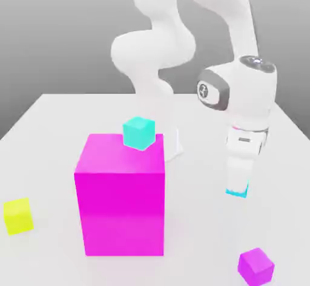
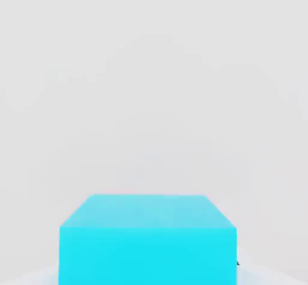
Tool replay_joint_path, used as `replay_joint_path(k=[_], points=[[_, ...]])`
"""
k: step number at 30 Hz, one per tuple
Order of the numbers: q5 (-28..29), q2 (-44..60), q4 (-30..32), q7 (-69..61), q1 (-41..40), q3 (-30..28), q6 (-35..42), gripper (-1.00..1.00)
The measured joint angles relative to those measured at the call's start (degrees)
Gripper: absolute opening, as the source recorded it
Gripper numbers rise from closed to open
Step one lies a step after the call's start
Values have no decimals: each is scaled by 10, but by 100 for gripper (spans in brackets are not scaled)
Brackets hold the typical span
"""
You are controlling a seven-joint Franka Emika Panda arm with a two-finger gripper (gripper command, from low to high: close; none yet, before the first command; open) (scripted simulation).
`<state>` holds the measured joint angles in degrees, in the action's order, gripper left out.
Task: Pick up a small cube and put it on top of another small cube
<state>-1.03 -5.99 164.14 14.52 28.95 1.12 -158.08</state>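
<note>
While the gripper [image 1: 238,189] is lowered at the exterior view's right of centre, the small cube [image 1: 237,191] is clasped between its fingers, at table [image 1: 60,115] level. A teal cube [image 1: 138,133] is seen atop the big magenta block [image 1: 121,200].

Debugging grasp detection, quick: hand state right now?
Hand: down at the table, around the cyan cube. Whether it has closed on the cube cannot be told.

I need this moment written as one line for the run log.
gripper: down at table | small sky-cyan cube: between fingers | teal cube: on big magenta block
</note>
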Motion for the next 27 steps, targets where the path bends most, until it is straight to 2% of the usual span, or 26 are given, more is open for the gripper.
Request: replay_joint_path(k=[8,18,20,23,24,27], points=[[10,-156,-42,150,-113,-35,198,-100],[33,-353,-97,354,-278,-50,448,-100],[36,-365,-86,375,-296,-51,450,-100],[37,-349,-42,380,-304,-53,391,-100],[37,-345,-32,380,-305,-52,376,100],[37,-345,-32,380,-305,-52,376,100]])
